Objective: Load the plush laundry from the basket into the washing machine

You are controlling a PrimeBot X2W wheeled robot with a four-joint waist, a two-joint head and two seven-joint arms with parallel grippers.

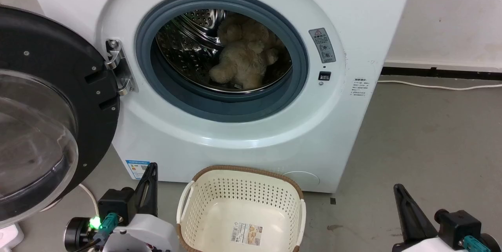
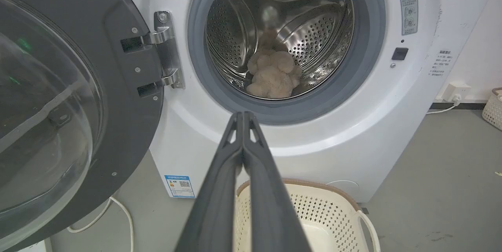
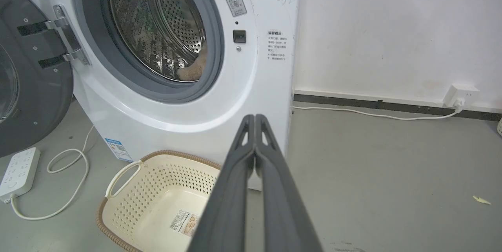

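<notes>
— Where is the plush laundry [image 1: 245, 61]?

— Inside the washing machine [image 1: 235, 146]. It rests on the lower curve of the steel drum [image 1: 184, 48], a little right of the porthole's middle, behind the grey gasket [image 1: 219, 106].

— Which way does it lie?

— In the head view its long axis runs from the drum's front lip toward the back, roughly up the picture. The rounded lumps at the far end look like the head. One stubby limb sticks out toward the front left and another to the right. The eyes are too small to find, so I cannot tell whether it lies face up or face down.

— And the basket [image 1: 239, 193]?

— It stands upright on the grey floor [image 1: 431, 134], just before the machine's foot and below the porthole, with its long side across the view. The label [image 1: 246, 234] on its bottom is in plain sight.

— The door [image 1: 78, 67]?

— Swung wide open to the left on its hinge, with the clear bubble facing outward.

— The grippers?

— The left gripper [image 2: 243, 116] has its two dark fingers pressed together tip to tip. It points at the gasket's lower edge, with the basket's rim below it. The right gripper [image 3: 255, 118] is pressed together the same way, aimed at the machine's right front corner, beside the basket. Both hang well apart from the plush.
</notes>
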